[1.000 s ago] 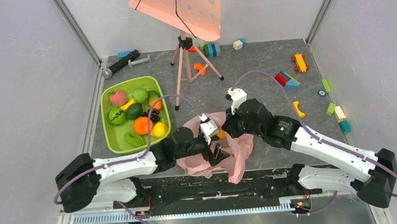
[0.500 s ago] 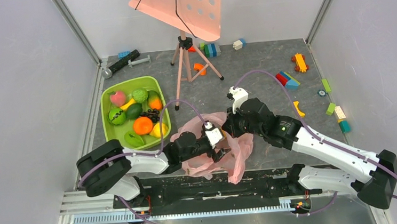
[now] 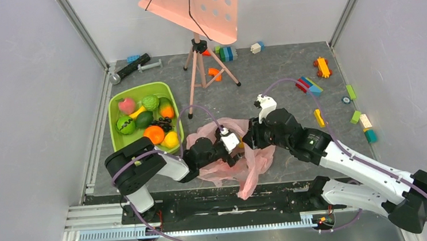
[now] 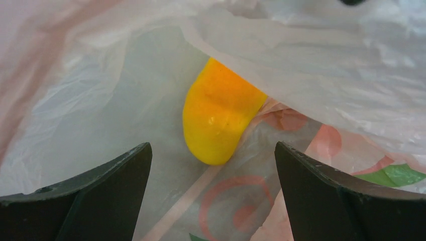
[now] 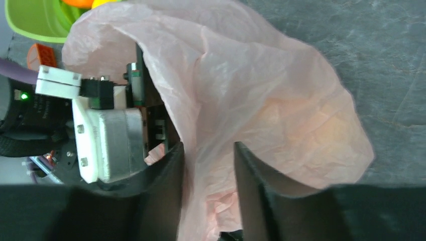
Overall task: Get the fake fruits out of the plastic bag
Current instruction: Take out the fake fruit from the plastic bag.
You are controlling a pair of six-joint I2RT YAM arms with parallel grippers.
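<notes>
Partly, the plastic bag [image 4: 326,60] hides a yellow fruit [image 4: 218,118] (top covered).

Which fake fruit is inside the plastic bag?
The yellow-orange fruit: in the left wrist view it sits under the plastic bag film, ahead of the open left fingers. The other fruits lie in the green tray.

Plastic bag [image 4: 326,65]: thin film, translucent pink-white, crinkled, faint sheen on the creases.
Yellow-orange fruit [image 4: 219,118]: smooth skin, glossy, one small highlight spot.
Fingers [image 4: 90,196] of left gripper [image 4: 212,150]: black, matt, smooth, plastic-looking.
Table top [image 5: 392,45]: dark grey, mottled, matt.
Green tray [image 3: 111,120]: smooth plastic, slight gloss.
</notes>
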